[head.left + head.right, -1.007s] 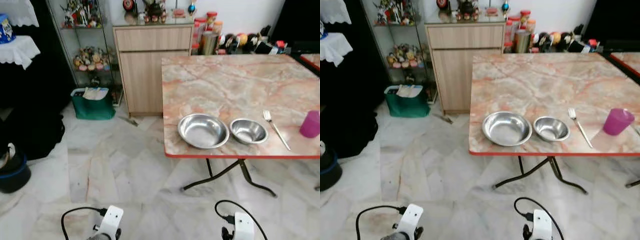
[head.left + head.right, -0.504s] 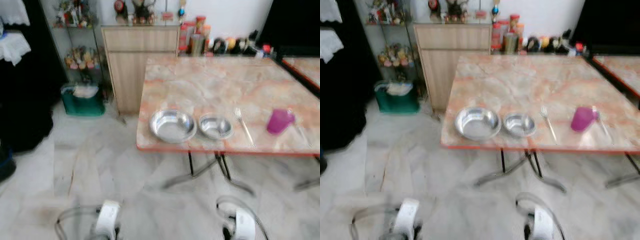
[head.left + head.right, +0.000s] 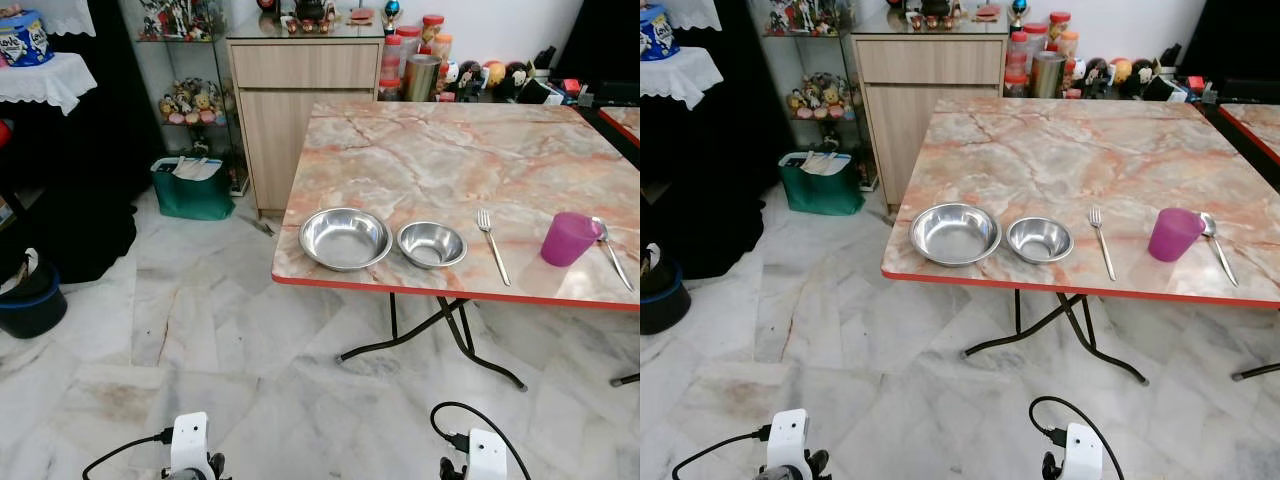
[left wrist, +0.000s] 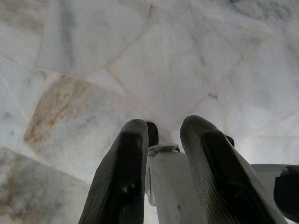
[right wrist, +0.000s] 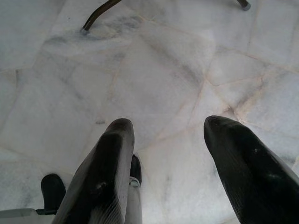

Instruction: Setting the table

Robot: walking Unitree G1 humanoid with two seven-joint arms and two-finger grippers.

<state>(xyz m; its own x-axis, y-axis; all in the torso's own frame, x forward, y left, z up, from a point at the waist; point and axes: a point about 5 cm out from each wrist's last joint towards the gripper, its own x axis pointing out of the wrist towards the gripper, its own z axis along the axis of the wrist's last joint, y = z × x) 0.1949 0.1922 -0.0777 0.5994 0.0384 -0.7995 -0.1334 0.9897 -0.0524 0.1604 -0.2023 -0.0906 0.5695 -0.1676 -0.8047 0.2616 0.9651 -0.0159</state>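
Left eye view gives us the floor (image 3: 210,340) first, pale marble slabs spreading under everything, and standing on it the table (image 3: 440,160), pink-veined marble top with a red edge on black folding legs. Behind the table's far left corner sits a wooden cabinet (image 3: 300,90), with a glass shelf (image 3: 190,60) of figurines next to it and a green bag (image 3: 195,188) on the floor below that shelf. Along the table's near edge the setting runs in a row: the big bowl (image 3: 345,238) at the left, the small bowl (image 3: 431,244) just beside it, both steel, both empty. Next along lies the fork (image 3: 491,243), tines pointing away from the robot, apart from the small bowl. Then the cup (image 3: 568,238), purple, upright, and just beyond it the spoon (image 3: 610,248), its bowl end close to the cup. Down low, both arms hang over the floor, short of the table. Left wrist view has the left end effector (image 4: 161,135) with fingers a narrow gap apart, holding nothing, bare tile past it. Right wrist view has the right end effector (image 5: 168,135) spread wide, empty too, with a table foot (image 5: 100,15) on the tile ahead.
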